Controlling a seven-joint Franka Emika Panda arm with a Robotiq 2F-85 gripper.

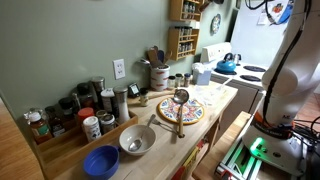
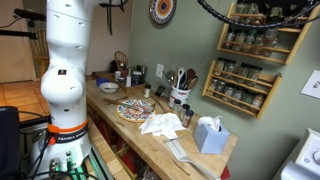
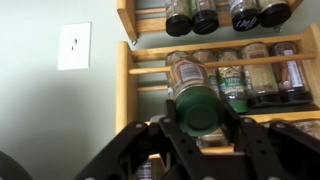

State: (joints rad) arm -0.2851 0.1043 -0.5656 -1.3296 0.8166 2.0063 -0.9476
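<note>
In the wrist view my gripper (image 3: 200, 128) is shut on a spice jar (image 3: 186, 76) with a green lid, held tilted with the lid towards the camera. It is just in front of a wooden wall spice rack (image 3: 124, 70) whose shelves carry several jars. The rack also shows in both exterior views (image 1: 183, 30) (image 2: 245, 62). The arm's white body (image 2: 65, 60) rises out of the top of the frame, so the gripper itself is hidden in exterior view 1.
A white switch plate (image 3: 73, 45) is on the wall left of the rack. The wooden counter (image 1: 225, 95) holds a patterned plate (image 1: 185, 112), a white bowl (image 1: 137, 140), a blue bowl (image 1: 101, 160), a utensil crock (image 1: 158, 75), a tissue box (image 2: 208, 133) and a white cloth (image 2: 160, 123).
</note>
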